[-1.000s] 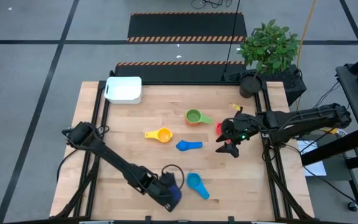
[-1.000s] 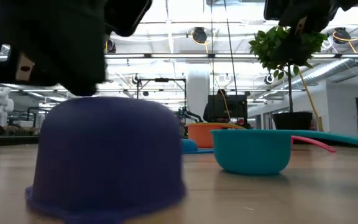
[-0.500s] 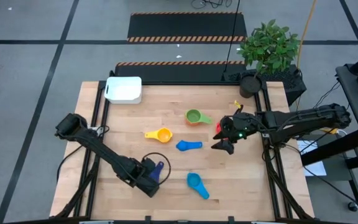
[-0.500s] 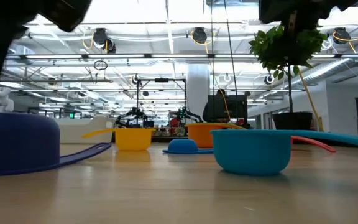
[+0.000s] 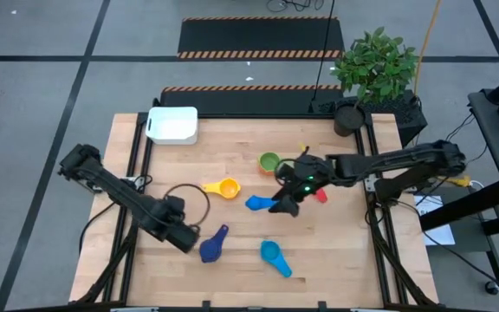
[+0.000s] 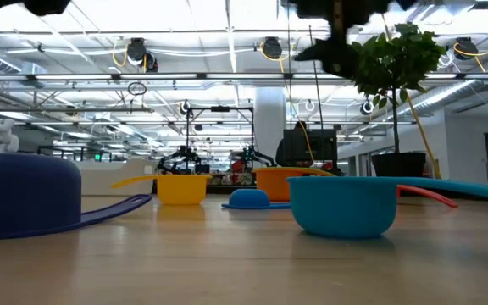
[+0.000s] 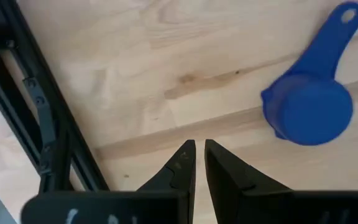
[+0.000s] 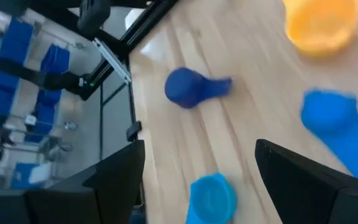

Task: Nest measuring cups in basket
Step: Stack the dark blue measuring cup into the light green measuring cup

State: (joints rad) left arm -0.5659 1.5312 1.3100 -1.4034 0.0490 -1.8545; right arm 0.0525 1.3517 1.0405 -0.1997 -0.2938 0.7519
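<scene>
Several measuring cups lie loose on the table: green (image 5: pixel 269 162), yellow (image 5: pixel 223 188), light blue (image 5: pixel 258 203), teal (image 5: pixel 274 256), red (image 5: pixel 320 196), and a dark blue cup (image 5: pixel 212 244) resting mouth down on its rim. The low view also shows an orange cup (image 6: pixel 282 182). The white basket (image 5: pixel 172 125) stands at the far left corner. My left gripper (image 5: pixel 184 236) is shut just left of the dark blue cup (image 7: pixel 309 112), touching nothing. My right gripper (image 5: pixel 284 206) hovers open beside the light blue cup (image 8: pixel 331 115).
A potted plant (image 5: pixel 375 65) stands beyond the table's far right corner. Black frame rails (image 5: pixel 137 173) run along the table's left and right sides. Bare wood lies between the basket and the cups.
My left gripper has moved from the near edge toward the table's left and slightly farther in. The dark blue cup has slid leftward along the table with it and now lies apart from the fingers. My right gripper has travelled left toward the light blue cup.
</scene>
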